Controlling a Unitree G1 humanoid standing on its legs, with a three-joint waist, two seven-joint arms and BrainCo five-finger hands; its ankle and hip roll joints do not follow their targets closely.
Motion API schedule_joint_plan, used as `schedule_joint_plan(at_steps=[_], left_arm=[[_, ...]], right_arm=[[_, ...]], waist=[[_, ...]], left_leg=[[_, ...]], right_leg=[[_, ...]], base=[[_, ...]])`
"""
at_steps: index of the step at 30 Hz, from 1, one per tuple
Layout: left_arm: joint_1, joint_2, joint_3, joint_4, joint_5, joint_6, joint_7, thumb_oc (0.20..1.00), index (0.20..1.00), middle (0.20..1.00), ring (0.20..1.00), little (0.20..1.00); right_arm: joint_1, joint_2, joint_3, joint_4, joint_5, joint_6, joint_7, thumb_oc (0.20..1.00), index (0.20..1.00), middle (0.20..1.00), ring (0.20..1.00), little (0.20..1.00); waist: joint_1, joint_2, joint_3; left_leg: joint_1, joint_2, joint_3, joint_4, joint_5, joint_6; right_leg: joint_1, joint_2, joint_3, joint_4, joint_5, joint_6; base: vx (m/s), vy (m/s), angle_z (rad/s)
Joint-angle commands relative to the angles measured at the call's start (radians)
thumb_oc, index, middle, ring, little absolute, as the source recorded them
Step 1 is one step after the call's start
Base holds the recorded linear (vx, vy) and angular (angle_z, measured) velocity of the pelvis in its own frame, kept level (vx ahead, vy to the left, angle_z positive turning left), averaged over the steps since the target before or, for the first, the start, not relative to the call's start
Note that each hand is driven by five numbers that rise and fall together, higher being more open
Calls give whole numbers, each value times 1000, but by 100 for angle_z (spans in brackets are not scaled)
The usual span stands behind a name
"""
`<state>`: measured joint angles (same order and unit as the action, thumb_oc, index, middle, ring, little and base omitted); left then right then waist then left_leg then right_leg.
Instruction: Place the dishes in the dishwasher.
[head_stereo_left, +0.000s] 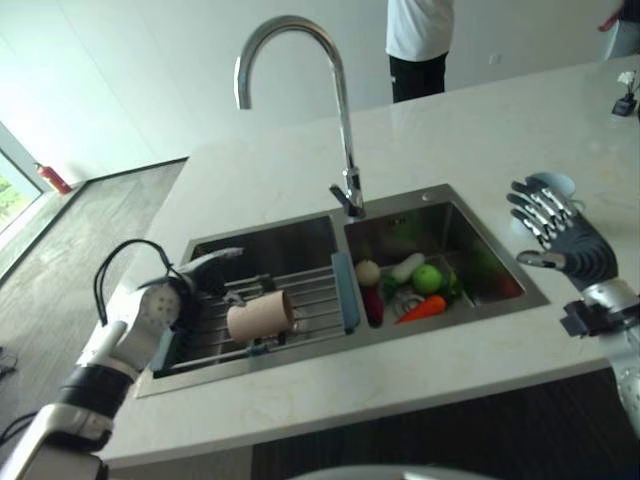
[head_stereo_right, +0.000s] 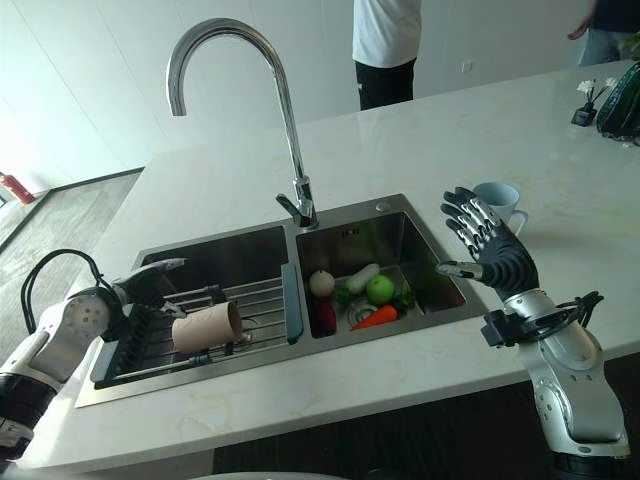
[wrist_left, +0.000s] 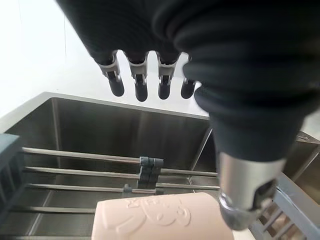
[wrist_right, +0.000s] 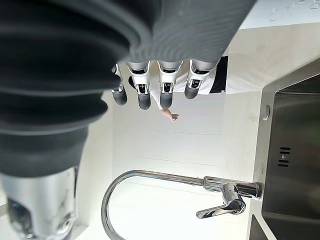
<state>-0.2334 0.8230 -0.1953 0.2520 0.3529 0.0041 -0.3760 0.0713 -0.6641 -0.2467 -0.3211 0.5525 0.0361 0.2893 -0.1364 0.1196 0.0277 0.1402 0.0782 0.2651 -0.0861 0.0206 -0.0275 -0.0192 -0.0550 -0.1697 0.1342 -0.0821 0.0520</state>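
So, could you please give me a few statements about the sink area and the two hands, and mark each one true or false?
1. The pink cup lies on its side on the rack in the sink's left basin. True.
2. The left robot hand grips the pink cup. False: its fingers are straight above the cup, holding nothing.
3. A carrot and a green apple lie in the right basin. True.
4. The right robot hand holds the light blue mug. False: it is open, and the mug stands on the counter behind it.
5. The tap is running. False: no water shows.
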Motion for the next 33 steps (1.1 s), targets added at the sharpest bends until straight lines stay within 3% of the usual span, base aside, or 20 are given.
schedule_joint_plan(at_steps=[1, 33], left_arm=[[-38, 70, 61, -16, 58, 13, 0, 1000, 1000, 1000, 1000, 1000], [14, 35, 50, 17, 107, 35, -39, 1000, 1000, 1000, 1000, 1000]], right_arm=[[-68, 16, -19, -11, -5, -48, -10, 1000, 1000, 1000, 1000, 1000], [-48, 18, -30, -14, -9, -52, -2, 1000, 1000, 1000, 1000, 1000]], waist=[[-9, -86, 3], [-6, -103, 6]], left_leg=[[31, -4, -11, -1, -120, -10], [40, 0, -7, -1, -124, -8]], right_leg=[[157, -69, -28, -221, 64, 102], [164, -62, -39, -221, 61, 99]], base=[[0, 0, 0], [0, 0, 0]])
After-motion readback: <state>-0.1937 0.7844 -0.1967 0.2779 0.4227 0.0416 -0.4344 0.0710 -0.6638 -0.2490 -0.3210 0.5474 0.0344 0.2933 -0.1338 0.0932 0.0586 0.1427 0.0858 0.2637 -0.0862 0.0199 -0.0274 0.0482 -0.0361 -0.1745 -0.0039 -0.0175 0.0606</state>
